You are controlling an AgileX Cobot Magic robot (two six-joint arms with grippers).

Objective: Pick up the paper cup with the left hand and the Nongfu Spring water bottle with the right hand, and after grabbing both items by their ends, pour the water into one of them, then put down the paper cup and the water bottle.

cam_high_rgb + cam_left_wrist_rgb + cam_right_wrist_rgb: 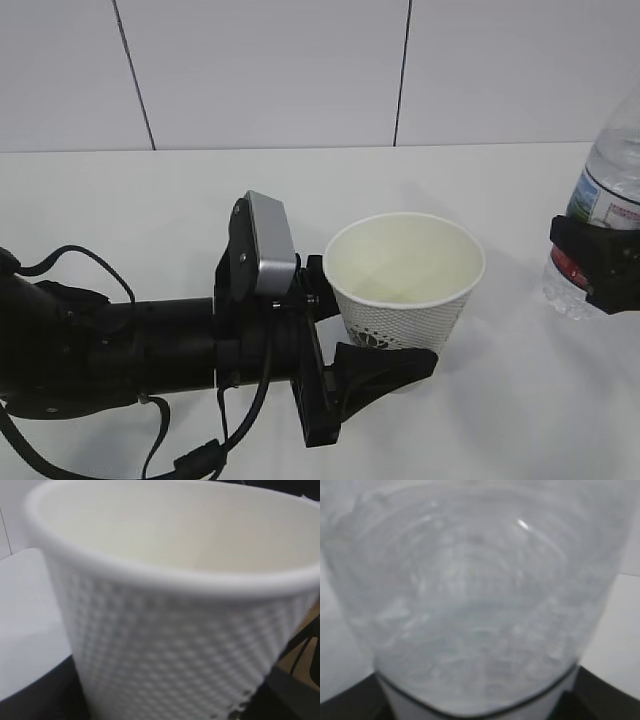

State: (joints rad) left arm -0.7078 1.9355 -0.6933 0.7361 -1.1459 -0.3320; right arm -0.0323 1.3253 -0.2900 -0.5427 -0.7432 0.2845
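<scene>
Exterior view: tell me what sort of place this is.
Probably a lab test bench: a bare white table, plain white panelled wall, and only a paper cup and water bottle held by robot claws.

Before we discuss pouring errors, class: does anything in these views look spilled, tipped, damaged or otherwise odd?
Nothing stands out. The paper cup sits upright between the left gripper's fingers, undented, with no puddle on the table around it. The water bottle stands upright in the right gripper at the frame's right edge.

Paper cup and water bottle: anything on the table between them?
Nothing; the exterior view shows only bare white table between the paper cup and the water bottle.
</scene>
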